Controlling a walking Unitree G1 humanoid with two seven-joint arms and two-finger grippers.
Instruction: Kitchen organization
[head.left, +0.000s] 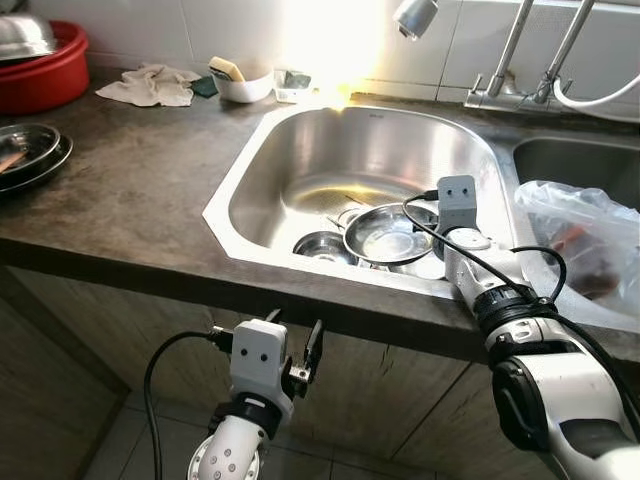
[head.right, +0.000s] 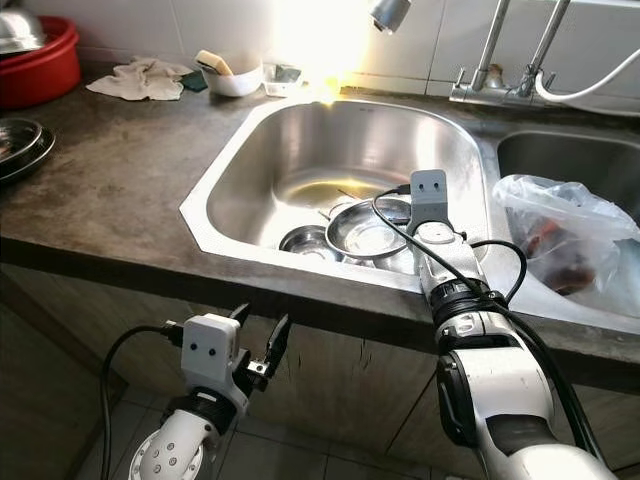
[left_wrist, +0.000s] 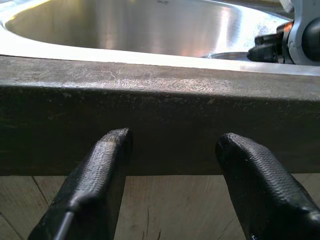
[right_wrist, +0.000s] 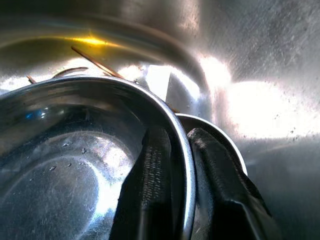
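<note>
Steel bowl (head.left: 388, 238) in sink (head.left: 262, 150) | right tool (right_wrist: 181, 165) pinching rim | left tool (left_wrist: 172, 165) open, idle | lift level, slowly.

Your right gripper (right_wrist: 180, 165) reaches into the steel sink (head.left: 300, 140) set in the dark countertop (head.left: 140, 190). Far to its left on that counter you have stacked metal plates (head.left: 25, 155) and a red basin (head.left: 45, 70). Beyond it, by the wall, lie a white cloth (head.left: 150, 85) and a small white bowl (head.left: 243, 88). A plastic bag (head.left: 585, 235) sits just to its right.
</note>
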